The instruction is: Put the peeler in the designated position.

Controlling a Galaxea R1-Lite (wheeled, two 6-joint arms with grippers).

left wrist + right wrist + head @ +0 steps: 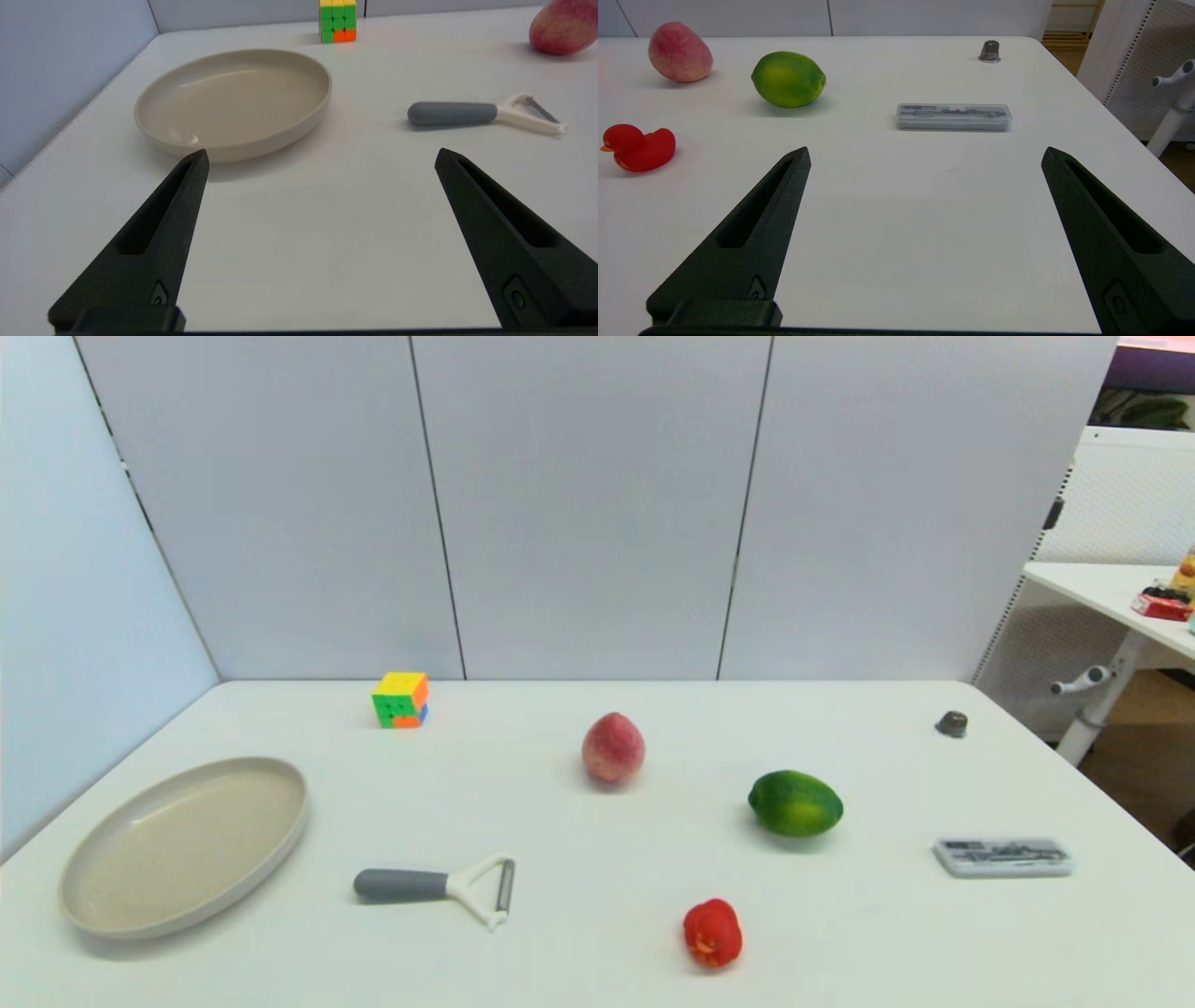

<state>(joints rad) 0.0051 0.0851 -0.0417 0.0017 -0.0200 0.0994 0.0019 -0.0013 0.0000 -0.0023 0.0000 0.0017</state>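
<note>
Ahead of the spread-open left gripper point(322, 156), the peeler point(437, 887) is seen flat on the white table point(597, 952), just beside the beige plate point(112, 919). The right gripper point(924, 156) is likewise held open, parked over bare tabletop. Grey wall panels point(588, 504) are set behind.

Left black two-fingered gripper point(320, 156): I see fingers spread wide, low above the tabletop. Right black two-fingered gripper point(924, 154): same, spread wide, holding nothing.
</note>
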